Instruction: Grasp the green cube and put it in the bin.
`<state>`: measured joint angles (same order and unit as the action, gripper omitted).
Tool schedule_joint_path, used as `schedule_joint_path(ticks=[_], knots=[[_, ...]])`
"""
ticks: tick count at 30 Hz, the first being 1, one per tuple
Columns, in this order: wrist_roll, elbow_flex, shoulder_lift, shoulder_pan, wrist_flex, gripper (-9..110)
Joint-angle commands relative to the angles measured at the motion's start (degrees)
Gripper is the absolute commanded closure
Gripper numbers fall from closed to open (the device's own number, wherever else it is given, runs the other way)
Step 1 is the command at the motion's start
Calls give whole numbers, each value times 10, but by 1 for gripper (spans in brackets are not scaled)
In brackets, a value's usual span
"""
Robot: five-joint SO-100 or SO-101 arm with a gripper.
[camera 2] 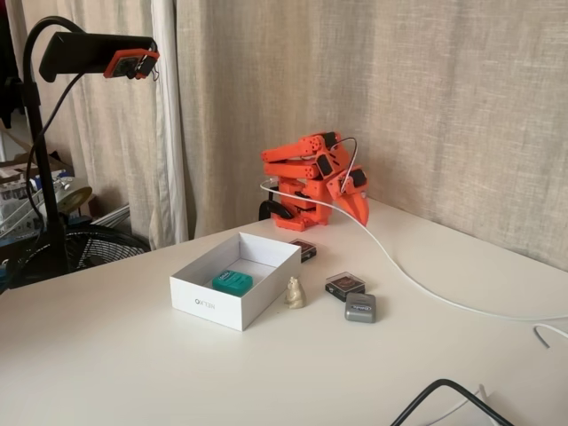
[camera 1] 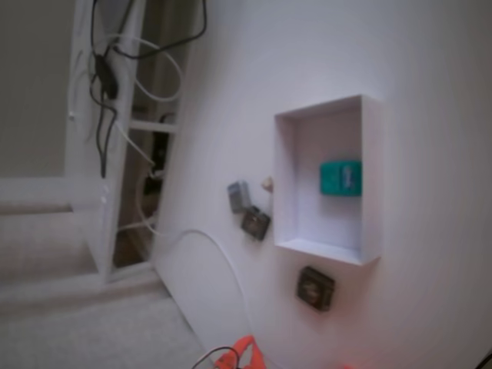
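- Nearest me on the white worktop [camera 2: 106,355], well short of the bin, a black cable [camera 2: 444,395] loops in from the front edge; it seems to have nothing to do with the job.
- Inside the bin [camera 2: 202,297], toward its nearer end, lies the green cube [camera 2: 232,282], flat on the floor of the tray and apart from the walls as far as I can see. A fixed view from above agrees: green cube [camera 1: 340,177] within the bin [camera 1: 372,184]. I judge the task as good as done.
- Just beside the bin's right wall stands a small pale figurine [camera 2: 295,293], close to the cardboard but whether touching I cannot tell.
- Right of the bin, a little further out, sit a dark block [camera 2: 344,285] and a grey block [camera 2: 360,308], close together. They are left outside, presumably as decoys.
- Past the bin's far corner another dark block [camera 2: 303,249] rests on the worktop.
- Beyond the bin, against the curtain, the orange arm [camera 2: 306,173] is folded down on its base, likely parked. Its hand [camera 2: 359,202] points downward, holding nothing; the fingers look drawn together, though I cannot tell for certain.
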<state>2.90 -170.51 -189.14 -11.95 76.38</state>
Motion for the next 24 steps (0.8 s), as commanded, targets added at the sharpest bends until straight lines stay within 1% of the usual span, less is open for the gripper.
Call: schedule_joint_path(ticks=[1, 15, 24], knots=[[7, 18, -5, 9, 1, 110], [84, 15, -4, 105, 1, 110], [76, 15, -4, 97, 0, 110]])
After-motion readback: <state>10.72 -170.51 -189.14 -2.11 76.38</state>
